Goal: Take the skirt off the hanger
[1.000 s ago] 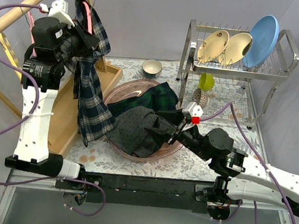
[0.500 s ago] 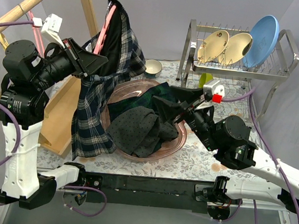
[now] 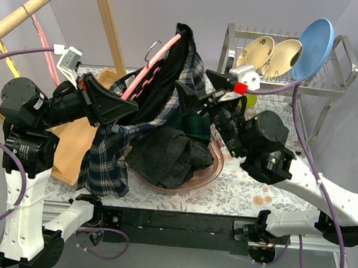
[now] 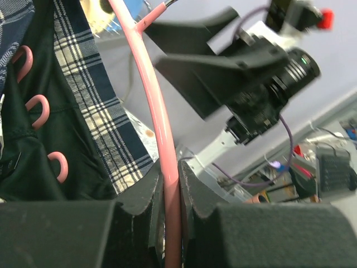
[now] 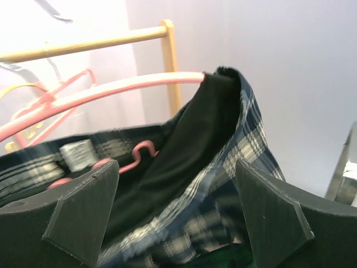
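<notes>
A dark blue and white plaid skirt point(image 3: 110, 156) with black lining hangs on a pink hanger point(image 3: 153, 68) held over the table's middle. My left gripper point(image 3: 127, 109) is shut on the hanger's pink bar point(image 4: 167, 167). My right gripper point(image 3: 199, 88) is open, its two fingers spread short of the skirt's raised end point(image 5: 223, 139), not touching it. The hanger's pink bar point(image 5: 111, 92) and clips show in the right wrist view.
A pink bowl point(image 3: 210, 169) holds dark grey and green clothes point(image 3: 170, 158). A wooden rack point(image 3: 107, 19) and tray point(image 3: 70, 149) stand at the left. A dish rack point(image 3: 336, 86) with plates stands at the back right.
My left arm has swung the hanger and skirt rightward and down toward the middle. My right arm has risen from the bowl, and its open jaws now face the skirt's top end.
</notes>
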Robot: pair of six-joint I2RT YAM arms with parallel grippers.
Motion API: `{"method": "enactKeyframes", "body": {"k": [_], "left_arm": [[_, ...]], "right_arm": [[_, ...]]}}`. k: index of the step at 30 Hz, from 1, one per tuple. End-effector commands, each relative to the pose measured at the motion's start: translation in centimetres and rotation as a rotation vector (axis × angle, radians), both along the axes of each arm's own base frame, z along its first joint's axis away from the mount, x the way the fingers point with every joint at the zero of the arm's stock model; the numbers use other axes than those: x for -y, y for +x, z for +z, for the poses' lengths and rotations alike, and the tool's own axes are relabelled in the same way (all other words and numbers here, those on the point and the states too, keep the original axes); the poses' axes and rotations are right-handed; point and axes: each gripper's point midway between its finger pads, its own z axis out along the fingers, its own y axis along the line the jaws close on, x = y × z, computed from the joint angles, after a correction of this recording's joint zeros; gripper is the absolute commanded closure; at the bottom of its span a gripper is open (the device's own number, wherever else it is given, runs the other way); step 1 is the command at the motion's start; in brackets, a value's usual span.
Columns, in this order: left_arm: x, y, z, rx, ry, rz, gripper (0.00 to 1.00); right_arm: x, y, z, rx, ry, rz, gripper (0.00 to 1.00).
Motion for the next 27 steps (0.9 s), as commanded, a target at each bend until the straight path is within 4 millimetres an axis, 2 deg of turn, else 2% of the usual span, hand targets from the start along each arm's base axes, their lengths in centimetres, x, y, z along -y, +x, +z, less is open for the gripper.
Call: {"method": "enactKeyframes", "body": {"k": [1, 3, 9, 13, 16, 19, 20, 22, 23, 27], "left_arm": [[0.1, -5.0, 3.6, 0.276, 0.0, -0.104, 1.0], [0.1, -5.7, 3.8, 0.29, 0.003, -0.12, 1.0], [0.2, -6.2, 3.5, 0.293, 0.013, -0.149, 1.0], [0.2, -6.6, 3.4, 0.295, 0.015, -0.157, 1.0], [0.2, -6.8, 3.4, 0.307, 0.02, -0.166, 1.0], [0.2, -6.6, 3.2, 0.302, 0.022, -0.165, 1.0], [0.2, -6.6, 3.2, 0.302, 0.022, -0.165, 1.0], [0.1, -6.6, 3.3, 0.317, 0.024, -0.149, 1.0], [0.0, -6.5, 3.6, 0.319, 0.021, -0.116, 1.0], [-0.9, -6.2, 4.3, 0.385, 0.047, 0.0, 1.0]], "right_arm": [[1.3, 2.0, 3.0, 0.035, 0.004, -0.069, 0.07], [0.5, 2.7, 2.5, 0.026, -0.019, -0.058, 0.07], [1.5, 5.1, 2.3, 0.019, -0.006, -0.06, 0.12], [0.2, 6.2, 2.0, 0.012, -0.026, 0.006, 0.14], [-0.4, 6.3, 2.3, 0.023, -0.019, 0.045, 0.18], [-0.7, 6.2, 2.9, 0.047, -0.011, 0.076, 0.39], [-0.6, 6.4, 2.9, 0.047, -0.007, 0.068, 0.58], [0.3, 6.9, 3.5, 0.054, 0.02, 0.03, 0.81], [1.1, 7.5, 3.6, 0.043, 0.038, -0.021, 0.98], [4.9, 9.9, 4.6, 0.043, 0.105, -0.177, 0.99]]}}
